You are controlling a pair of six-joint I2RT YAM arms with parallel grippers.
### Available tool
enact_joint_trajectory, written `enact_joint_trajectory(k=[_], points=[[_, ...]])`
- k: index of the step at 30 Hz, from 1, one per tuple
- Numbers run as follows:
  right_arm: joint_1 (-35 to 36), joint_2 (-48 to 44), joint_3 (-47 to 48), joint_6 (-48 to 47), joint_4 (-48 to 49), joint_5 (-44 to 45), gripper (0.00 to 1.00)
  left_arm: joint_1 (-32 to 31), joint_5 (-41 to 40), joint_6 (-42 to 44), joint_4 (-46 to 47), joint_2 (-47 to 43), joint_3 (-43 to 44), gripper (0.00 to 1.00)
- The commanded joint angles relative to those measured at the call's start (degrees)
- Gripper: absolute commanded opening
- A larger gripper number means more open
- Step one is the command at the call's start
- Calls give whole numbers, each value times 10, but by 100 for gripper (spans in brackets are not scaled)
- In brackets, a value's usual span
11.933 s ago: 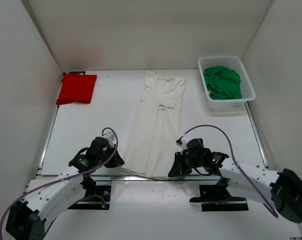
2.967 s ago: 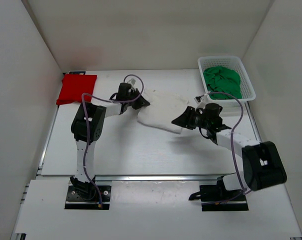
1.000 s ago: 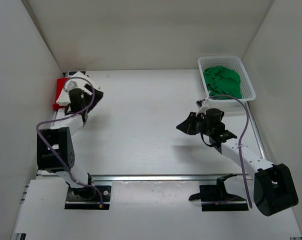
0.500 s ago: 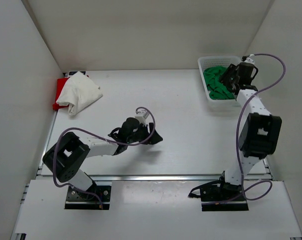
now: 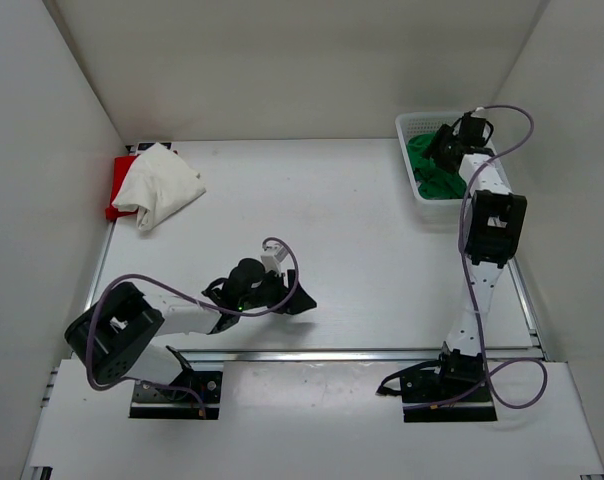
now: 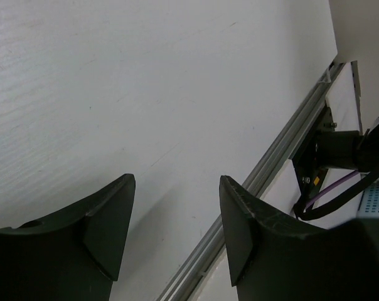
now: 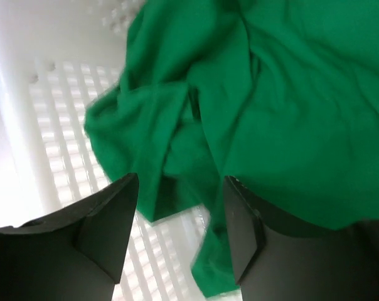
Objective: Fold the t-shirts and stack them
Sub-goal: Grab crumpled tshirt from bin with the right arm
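- The white t-shirt lies on top of the red t-shirt in the far left corner. I judge it folded, though laid askew.
- The green t-shirt sits crumpled in the white mesh basket at the far right, not yet folded or stacked.
- My right gripper hangs just over the green t-shirt, fingers apart and gripping nothing.
- My left gripper is low over the bare table, fingers apart and empty.
- Assessment: two shirts are piled, and the green one remains to be done.

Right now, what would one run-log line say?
left end effector: open, empty, over table | right end effector: open above green t-shirt in basket | white t-shirt: folded on red t-shirt
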Motion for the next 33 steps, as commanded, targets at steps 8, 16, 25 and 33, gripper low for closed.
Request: enact_joint_trajectory(k=[8,16,25,33], points=[[6,249,453,72,-165,-35,54,41,7,4,-3,-64,-13,67],[11,267,487,73,-190,-73,44,45,4,5,-17,-55,-1,66],[7,221,490,76,-197,-89,0,38,3,-5,-5,-47,5,64],[9,128,490,52,-223,-81,0,50,7,-3,-12,-60,0,63]])
